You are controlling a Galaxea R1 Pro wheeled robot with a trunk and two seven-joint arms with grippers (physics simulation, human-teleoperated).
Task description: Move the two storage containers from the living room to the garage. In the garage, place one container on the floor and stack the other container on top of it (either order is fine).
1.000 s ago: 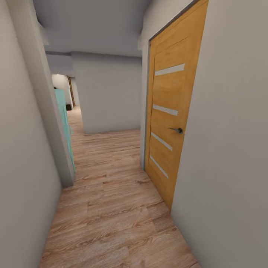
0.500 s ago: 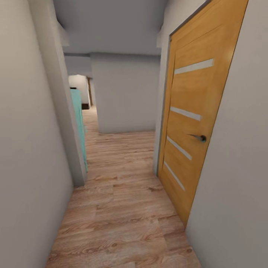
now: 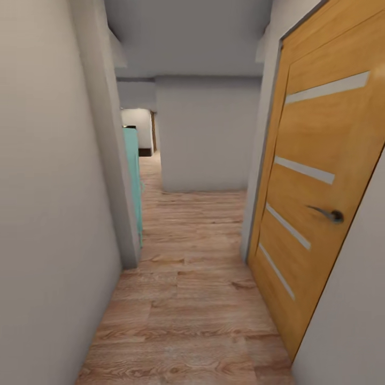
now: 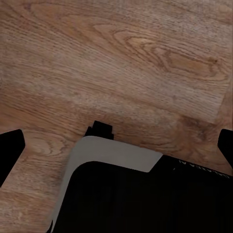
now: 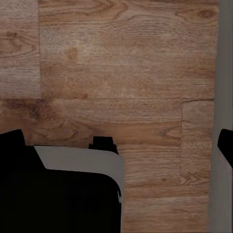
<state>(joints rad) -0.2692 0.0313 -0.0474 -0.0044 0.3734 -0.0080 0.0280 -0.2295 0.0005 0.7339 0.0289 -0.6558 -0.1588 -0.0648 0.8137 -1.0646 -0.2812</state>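
Observation:
The two storage containers are out of view. I am in a narrow corridor with a light wood plank floor point(image 3: 198, 299). My left gripper point(image 4: 116, 145) hangs over the planks, its dark fingertips point(image 4: 9, 150) far apart with nothing between them: open. My right gripper point(image 5: 118, 143) is the same, fingertips point(image 5: 9, 143) wide apart over the planks beside a grey wall strip point(image 5: 223, 73), open and empty.
A shut light-wood door point(image 3: 321, 198) with four frosted strips and a metal handle point(image 3: 334, 215) stands close on the right. A grey wall corner point(image 3: 115, 160) juts in at the left, with a teal panel point(image 3: 133, 182) behind it. A grey wall point(image 3: 206, 133) closes the corridor ahead; a passage point(image 3: 147, 160) runs past its left.
The camera has turned left almost on the spot, so the door looms larger and sits further right. Nothing in the scene itself has moved.

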